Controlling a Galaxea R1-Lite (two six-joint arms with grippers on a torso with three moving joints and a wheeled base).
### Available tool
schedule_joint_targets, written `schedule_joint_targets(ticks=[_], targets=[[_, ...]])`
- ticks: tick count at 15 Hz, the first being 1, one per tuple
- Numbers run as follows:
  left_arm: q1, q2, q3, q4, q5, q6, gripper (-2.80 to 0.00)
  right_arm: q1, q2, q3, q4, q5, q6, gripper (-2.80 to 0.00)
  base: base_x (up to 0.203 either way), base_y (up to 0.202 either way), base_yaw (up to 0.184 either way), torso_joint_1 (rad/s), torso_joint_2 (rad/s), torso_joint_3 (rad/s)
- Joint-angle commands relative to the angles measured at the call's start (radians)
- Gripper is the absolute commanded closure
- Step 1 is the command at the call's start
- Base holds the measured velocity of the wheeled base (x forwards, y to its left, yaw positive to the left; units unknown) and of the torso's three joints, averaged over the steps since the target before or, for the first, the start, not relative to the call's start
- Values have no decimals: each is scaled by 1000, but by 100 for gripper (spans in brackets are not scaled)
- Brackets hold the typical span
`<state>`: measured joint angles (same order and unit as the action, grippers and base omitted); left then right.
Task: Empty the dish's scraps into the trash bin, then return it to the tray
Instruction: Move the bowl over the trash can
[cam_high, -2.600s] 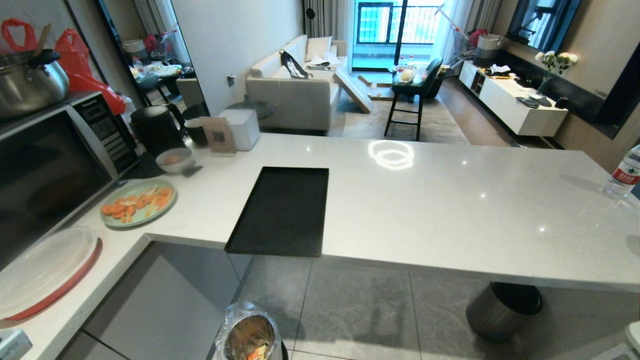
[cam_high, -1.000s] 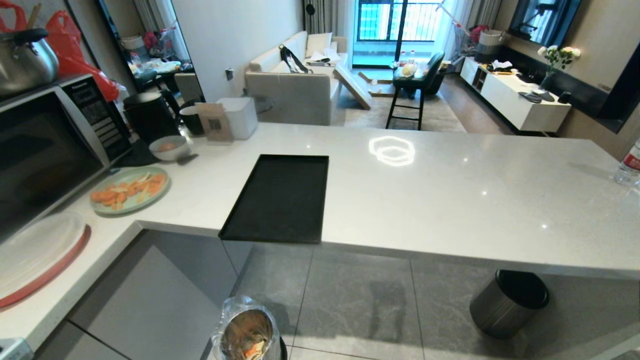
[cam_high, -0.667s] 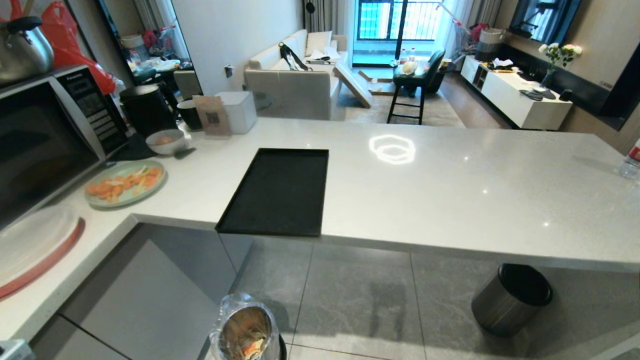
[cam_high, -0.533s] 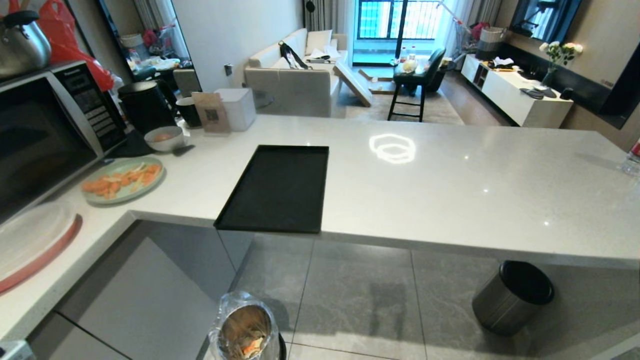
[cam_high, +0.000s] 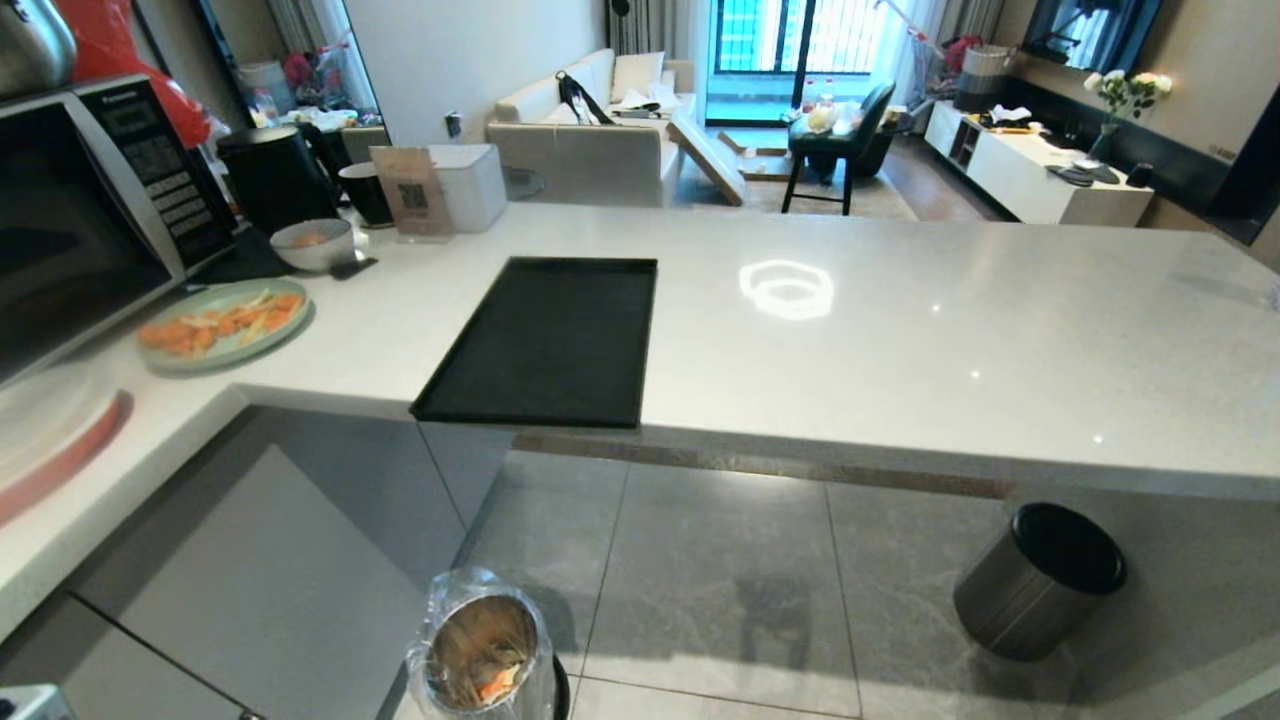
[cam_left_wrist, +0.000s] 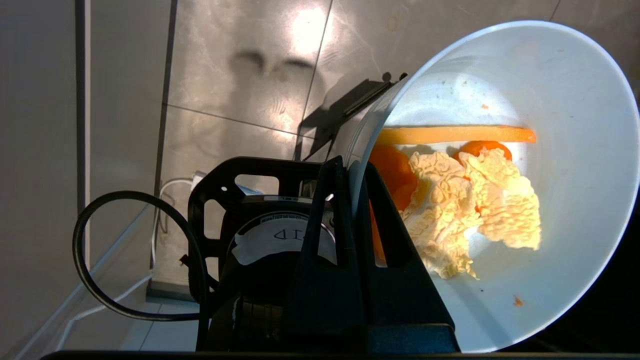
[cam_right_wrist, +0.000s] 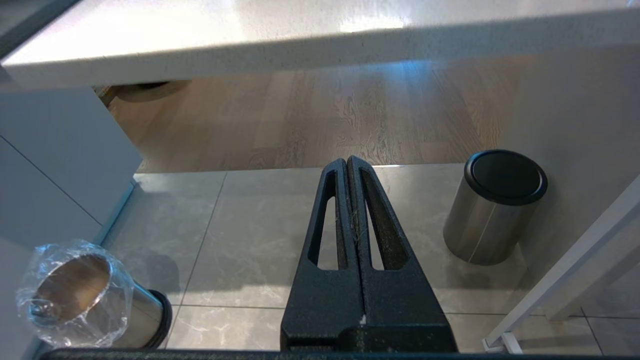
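Note:
My left gripper (cam_left_wrist: 350, 167) is shut on the rim of the dish (cam_left_wrist: 565, 165), a pale bowl held tilted above the grey floor tiles. The scraps (cam_left_wrist: 470, 200), orange pieces and crinkled pale yellow leaves, lie inside it. On the floor at the foot of the counter stands the trash bin (cam_high: 485, 650), steel with a clear bag liner (cam_right_wrist: 75, 295); some orange bits show in it. The black tray (cam_high: 545, 340) lies bare at the counter's front edge. Held nearly level, my right gripper (cam_right_wrist: 347, 162) is shut and holds nothing. Neither arm shows in the head view.
A darker bagless bin (cam_high: 1040, 580) stands on the floor to the right (cam_right_wrist: 492, 207). At the counter's left are a green plate of orange sticks (cam_high: 222, 322), a greyish bowl (cam_high: 312, 243), a microwave (cam_high: 80, 200) and a black kettle (cam_high: 275, 180). Grey cabinet fronts (cam_high: 250, 560) flank the lined bin.
The whole head view has shifted as the camera moved: the counter and tray sit higher in the picture and more floor shows. Nothing on the counter or floor has moved.

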<state>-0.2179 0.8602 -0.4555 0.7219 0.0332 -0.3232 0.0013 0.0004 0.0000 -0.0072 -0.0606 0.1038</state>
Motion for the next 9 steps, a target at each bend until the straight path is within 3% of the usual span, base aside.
schedule_joint_targets(ticks=[1, 9], targets=[[0, -4, 0, 5, -1, 0, 0, 0, 1, 0, 0, -1, 0, 0, 0, 0, 0, -180, 538, 366], [-8, -24, 21, 5, 1, -2, 0, 0, 0, 0, 0, -1, 0, 0, 0, 0, 0, -136, 509, 371]])
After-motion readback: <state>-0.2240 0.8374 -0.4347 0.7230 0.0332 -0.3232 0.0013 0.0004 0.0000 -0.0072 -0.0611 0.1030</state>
